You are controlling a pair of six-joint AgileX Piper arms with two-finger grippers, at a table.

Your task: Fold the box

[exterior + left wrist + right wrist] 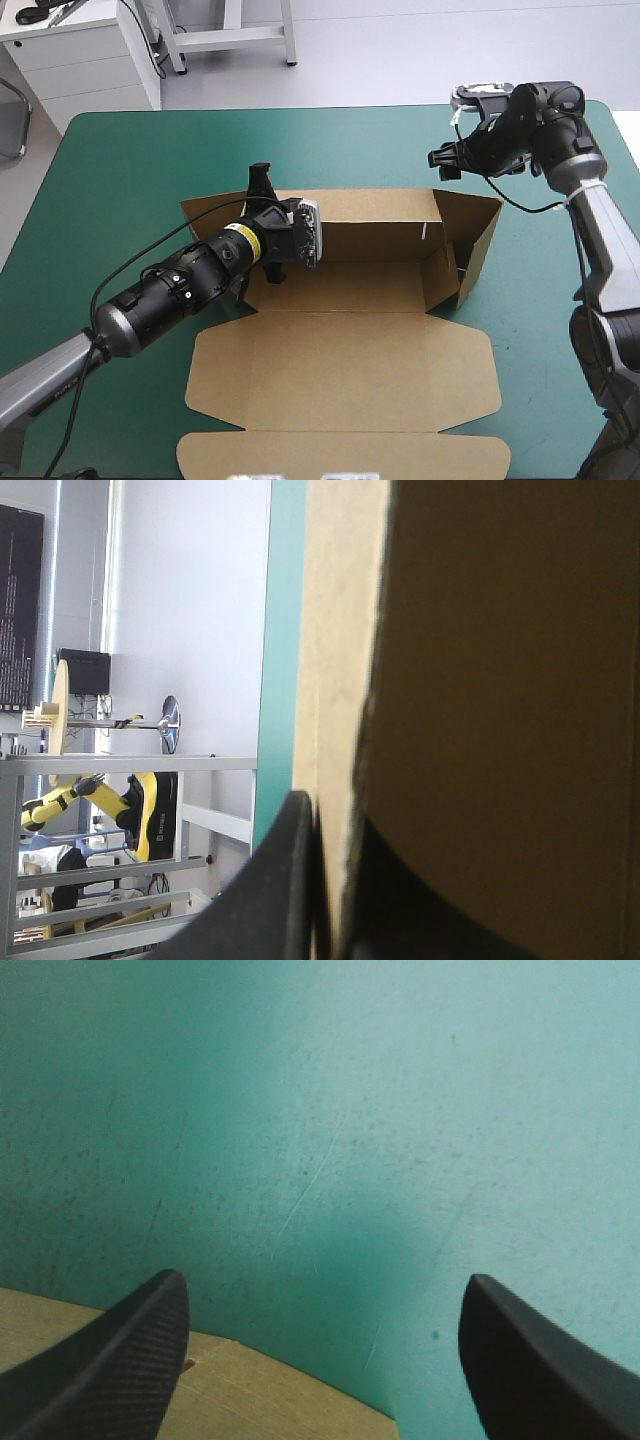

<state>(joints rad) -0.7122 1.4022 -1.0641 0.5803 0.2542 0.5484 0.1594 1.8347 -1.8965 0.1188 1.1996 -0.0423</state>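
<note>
Clamped on box (380, 240) with left claw (261, 185) at its 10 o'clock corner, board pinched in between. Sits centre of bench (120, 170), walls (478, 240) up on 12 o'clock half, lid (340, 375) flat toward 6. Holding right claw (325, 1280) spread apart over bench at 2 o'clock, just off box edge.

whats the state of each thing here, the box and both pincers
box: part-folded, far and right walls raised
lid: open, lying flat
left pincer: shut on the box's far wall
right pincer: open, empty, over the teal-green cover
</note>
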